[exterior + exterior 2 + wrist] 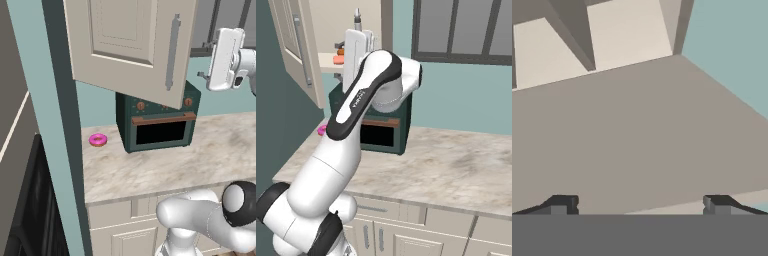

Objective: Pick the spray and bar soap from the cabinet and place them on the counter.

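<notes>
Hand (639,204) fingers spread wide, empty, before cabinet (131,45) door's inner face (arm lettering unreadable), bar soap (338,59) shelved

White robot arm with dark joints, rendered in smooth glossy plastic.

The arm (363,95) is built of rounded white shells that swell into bulbous segments near its base, each joined by black, ball-like joint caps. A broad black band runs along the upper link, carrying small pale lettering too fine to read. The hand (226,59) is a flat, boxy white block with softly rounded corners and a small dark fitting at its side. The gripper (640,204) ends in two small dark grey fingertips (562,204), squared and slightly stepped.
</notes>
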You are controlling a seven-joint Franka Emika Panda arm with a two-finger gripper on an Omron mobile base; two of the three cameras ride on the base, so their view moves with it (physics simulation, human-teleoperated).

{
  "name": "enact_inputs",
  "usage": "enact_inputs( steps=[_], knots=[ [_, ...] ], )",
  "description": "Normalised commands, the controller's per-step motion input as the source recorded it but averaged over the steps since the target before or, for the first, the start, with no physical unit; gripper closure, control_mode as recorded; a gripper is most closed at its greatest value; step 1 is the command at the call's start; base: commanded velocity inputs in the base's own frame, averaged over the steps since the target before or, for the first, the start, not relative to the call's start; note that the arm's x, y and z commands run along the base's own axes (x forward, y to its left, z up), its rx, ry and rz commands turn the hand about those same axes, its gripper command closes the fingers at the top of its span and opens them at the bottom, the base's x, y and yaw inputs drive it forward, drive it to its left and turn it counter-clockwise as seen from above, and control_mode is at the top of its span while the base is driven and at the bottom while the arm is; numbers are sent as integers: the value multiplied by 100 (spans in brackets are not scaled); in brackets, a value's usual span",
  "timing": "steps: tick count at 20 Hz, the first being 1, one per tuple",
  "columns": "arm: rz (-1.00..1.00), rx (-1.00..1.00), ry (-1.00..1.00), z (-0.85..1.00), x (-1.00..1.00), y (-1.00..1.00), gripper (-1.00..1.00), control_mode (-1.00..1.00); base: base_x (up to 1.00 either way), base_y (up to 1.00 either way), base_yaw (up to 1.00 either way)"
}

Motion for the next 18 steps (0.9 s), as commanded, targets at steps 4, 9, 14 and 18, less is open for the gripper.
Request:
enact_inputs(
  steps=[4,9,14,18],
  knots=[
    [12,0,0,-1,2,15,-100,-100,0,0,0],
    [15,0,0,-2,0,9,-100,-100,0,0,0],
    [13,0,0,0,0,14,-100,-100,0,0,0],
    [6,0,0,0,-5,26,-100,-100,0,0,0]
  ],
)
